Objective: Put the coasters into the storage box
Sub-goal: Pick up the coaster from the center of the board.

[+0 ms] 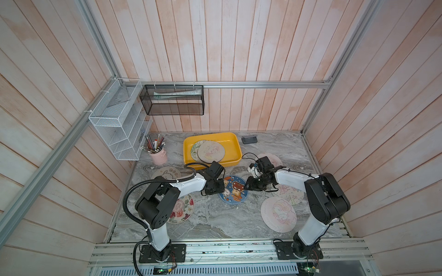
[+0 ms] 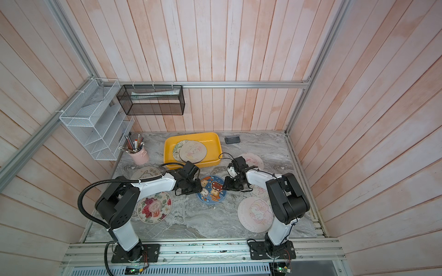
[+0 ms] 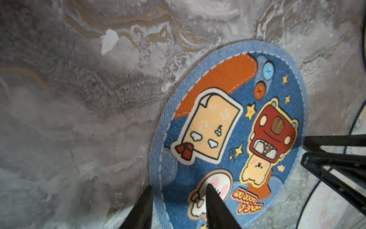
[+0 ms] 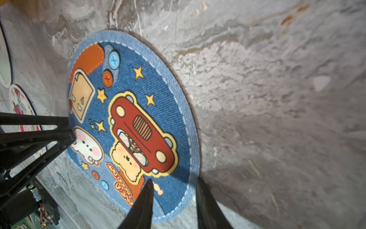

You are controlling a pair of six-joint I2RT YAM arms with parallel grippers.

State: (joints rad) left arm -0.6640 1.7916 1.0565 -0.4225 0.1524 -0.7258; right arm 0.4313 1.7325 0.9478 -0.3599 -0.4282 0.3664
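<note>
Bulking nearest, the left arm (image 1: 155,208) hides part of the floral coaster (image 1: 184,211) and the cream coaster (image 1: 167,173); the right arm (image 1: 327,198) covers much of the pale coaster (image 1: 290,194). At the blue coaster (image 1: 234,189), the left gripper (image 3: 178,186) straddles the nine-o'clock rim, jaws part-open and clamping nothing, and the right gripper (image 4: 174,178) does likewise at three o'clock. At its twelve o'clock lies the storage box (image 1: 229,141), two coasters (image 1: 211,151) inside.

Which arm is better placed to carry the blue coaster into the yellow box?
Probably the left. The left gripper and right gripper both straddle the rim of the blue coaster with jaws open, but the left is nearer the storage box.
</note>
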